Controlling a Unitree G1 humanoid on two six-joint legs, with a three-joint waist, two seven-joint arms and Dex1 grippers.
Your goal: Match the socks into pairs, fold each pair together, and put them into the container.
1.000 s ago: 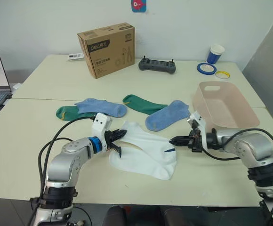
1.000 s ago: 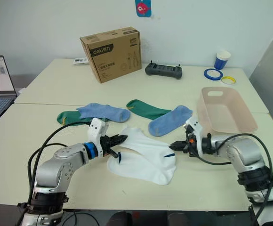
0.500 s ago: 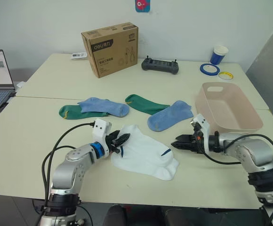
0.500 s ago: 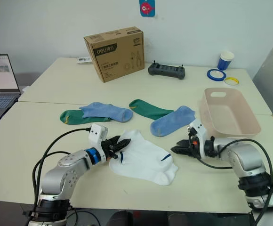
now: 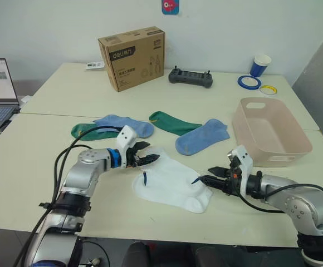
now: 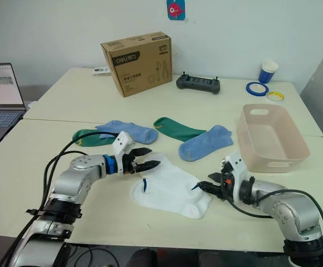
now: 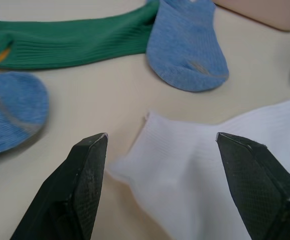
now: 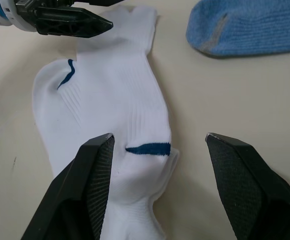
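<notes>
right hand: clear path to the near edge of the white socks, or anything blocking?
Probably yes. The right hand sits open right at the edge of the white socks, with part of them between its jaws. The left hand is at their far end, out of the way.

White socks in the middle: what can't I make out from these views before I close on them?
- White socks: overlapped in the head views, so the lower sock's outline is hidden by the upper one.
- Left wrist view: the white cuff is blurred, and the picture's edge cuts the sock off.
- Dark green sock: partly covered by the light blue sock.
</notes>
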